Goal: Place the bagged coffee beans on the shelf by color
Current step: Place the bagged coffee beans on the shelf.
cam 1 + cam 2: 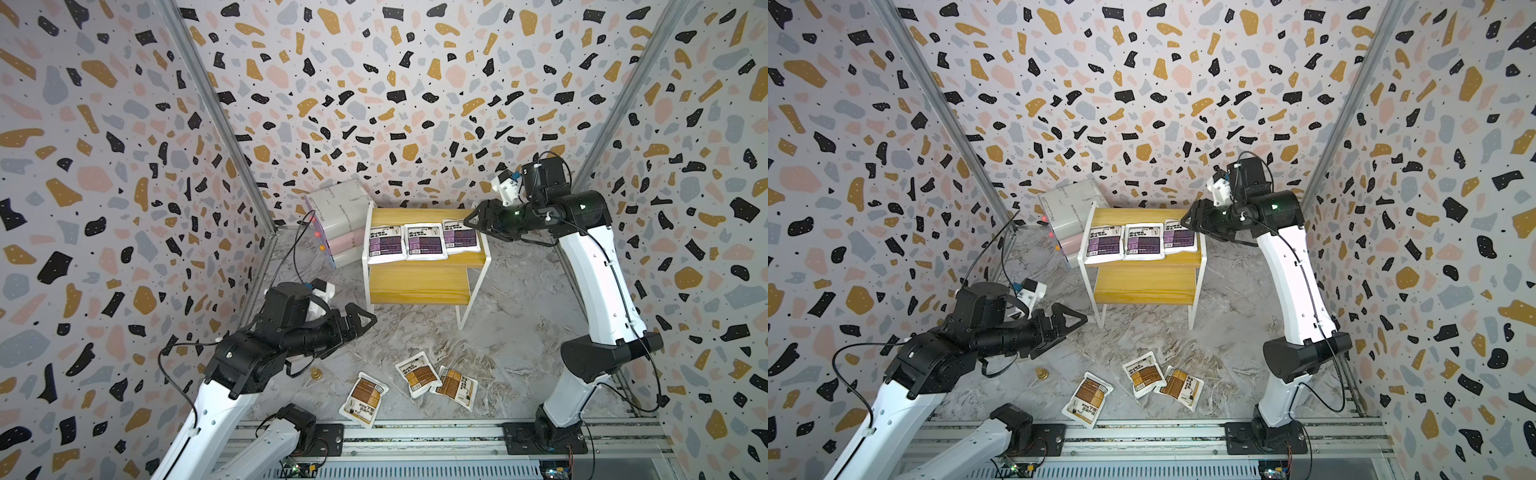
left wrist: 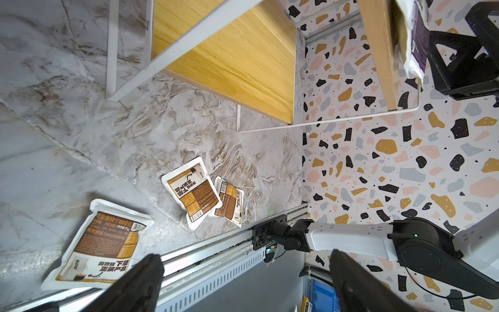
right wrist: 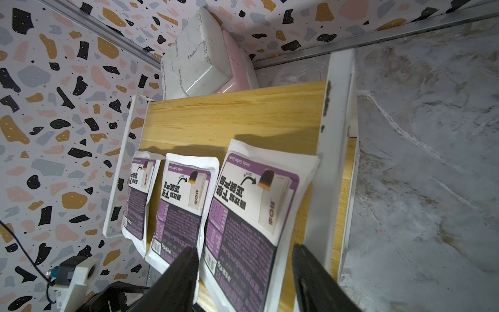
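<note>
STEP: purple row looks done, brown not begun | BAGS: three purple bags [image 1: 422, 241] on the shelf's [image 1: 419, 286] upper board, three brown bags [image 1: 417, 374] on the tabletop [image 1: 519, 332] | JAWS: right gripper [image 1: 478, 220] half-spread, empty, over the end purple bag; left gripper [image 1: 368, 322] wide, empty | NEXT: you likely need an edge pinch on a flat brown bag

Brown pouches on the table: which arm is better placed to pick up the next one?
Left. The left jaws hang open near the brown pouches; the right jaws sit up at the shelf beside the purple pouches.
</note>
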Robot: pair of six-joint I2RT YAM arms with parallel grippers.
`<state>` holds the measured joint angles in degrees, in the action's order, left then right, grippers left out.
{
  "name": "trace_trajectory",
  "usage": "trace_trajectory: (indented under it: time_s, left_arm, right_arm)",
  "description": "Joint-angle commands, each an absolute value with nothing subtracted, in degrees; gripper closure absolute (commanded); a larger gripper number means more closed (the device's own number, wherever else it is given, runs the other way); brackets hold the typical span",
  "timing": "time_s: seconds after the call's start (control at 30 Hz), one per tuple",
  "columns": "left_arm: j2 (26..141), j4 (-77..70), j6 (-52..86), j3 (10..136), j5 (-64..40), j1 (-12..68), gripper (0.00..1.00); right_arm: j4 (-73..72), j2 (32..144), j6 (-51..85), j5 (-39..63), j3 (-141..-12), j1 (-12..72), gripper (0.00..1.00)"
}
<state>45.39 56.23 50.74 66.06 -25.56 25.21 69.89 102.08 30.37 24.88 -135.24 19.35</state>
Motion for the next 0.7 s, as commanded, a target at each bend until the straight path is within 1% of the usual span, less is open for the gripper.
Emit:
trace_trajectory:
  time_s: [0.0,0.37,0.67]
  left_arm:
    - [45.0,56.9,48.3,68.0,-25.3,24.7,0.0]
    - [45.3,57.6,47.5,68.7,-25.4,24.3,0.0]
    - [45.1,57.2,46.9,67.9,-24.7,24.0,0.0]
  right_arm:
    - [69.7,102.9,30.2,25.1,-136.7,19.2,0.39]
    - [68.9,103.4,29.8,23.6,-139.1,19.2,0.39]
    - [70.1,94.6,29.5,22.6,-137.8,19.2,0.39]
